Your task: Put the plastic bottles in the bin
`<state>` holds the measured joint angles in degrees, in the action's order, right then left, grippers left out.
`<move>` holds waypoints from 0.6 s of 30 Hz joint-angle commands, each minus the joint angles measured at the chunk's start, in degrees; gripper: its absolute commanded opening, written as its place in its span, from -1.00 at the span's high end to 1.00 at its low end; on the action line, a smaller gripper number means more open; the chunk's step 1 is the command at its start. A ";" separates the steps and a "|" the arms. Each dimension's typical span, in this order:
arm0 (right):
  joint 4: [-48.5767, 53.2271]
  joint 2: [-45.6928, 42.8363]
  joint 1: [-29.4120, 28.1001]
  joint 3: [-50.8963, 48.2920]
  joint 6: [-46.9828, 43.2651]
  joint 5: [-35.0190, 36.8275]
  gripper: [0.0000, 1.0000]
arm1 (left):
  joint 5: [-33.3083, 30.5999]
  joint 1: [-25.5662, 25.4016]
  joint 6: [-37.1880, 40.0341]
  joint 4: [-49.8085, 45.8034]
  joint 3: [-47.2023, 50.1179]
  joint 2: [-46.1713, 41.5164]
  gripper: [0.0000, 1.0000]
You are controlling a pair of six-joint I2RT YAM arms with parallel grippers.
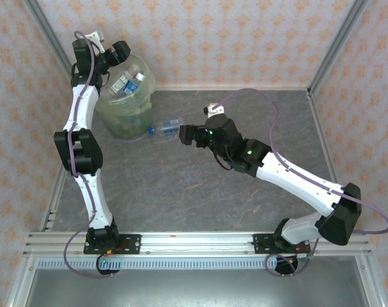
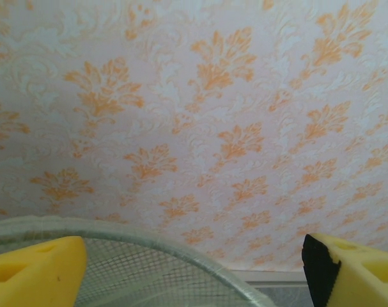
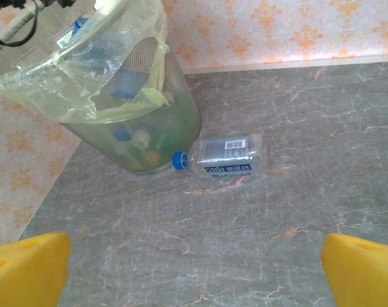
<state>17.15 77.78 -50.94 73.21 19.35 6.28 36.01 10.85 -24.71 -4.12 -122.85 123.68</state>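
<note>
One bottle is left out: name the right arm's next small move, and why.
Probably ease the right gripper forward and down over the bottle: it lies flat beside the bin, and the open jaws sit short of it.

Cell walled on three sides with pale wallpaper (image 1: 245, 38) in an orange floral repeat, grey marble-veined bench (image 1: 181, 192) across mid-frame, aluminium posts (image 1: 334, 45) at upper left and upper right, slotted rail (image 1: 194, 242) along the bottom, flat even light.
</note>
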 commanded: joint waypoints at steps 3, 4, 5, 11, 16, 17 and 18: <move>1.27 -1.05 0.78 -0.13 0.26 5.83 -0.99 | -1.89 -0.04 -2.01 -0.89 0.01 -9.97 -0.98; 1.77 -0.97 1.20 -0.04 0.29 6.25 -0.99 | -2.28 -0.11 -2.42 -1.04 0.91 -11.51 -0.98; 1.92 -0.88 1.63 -0.16 0.32 6.52 -0.99 | -2.42 -0.04 -2.62 -1.15 1.96 -12.84 -0.98; 1.59 -0.87 6.64 -2.26 0.77 5.00 -0.99 | -3.81 -1.59 -3.74 -2.27 11.00 -23.29 -0.98; 1.54 -0.28 12.17 -4.37 0.62 4.02 -1.00 | -7.48 -6.21 -1.21 -4.12 21.00 -31.69 -0.98; 1.70 -0.06 13.23 -4.75 0.35 3.61 -1.00 | -7.66 -7.00 -1.05 -4.25 22.52 -33.00 -0.98; 1.86 0.16 14.42 -5.34 0.12 3.37 -1.00 | -8.05 -7.95 -1.04 -4.62 24.67 -34.47 -0.98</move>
<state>18.17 77.84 -38.70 68.93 19.49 9.47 30.11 4.82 -26.94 -6.28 -102.15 91.22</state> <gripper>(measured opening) 0.998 0.990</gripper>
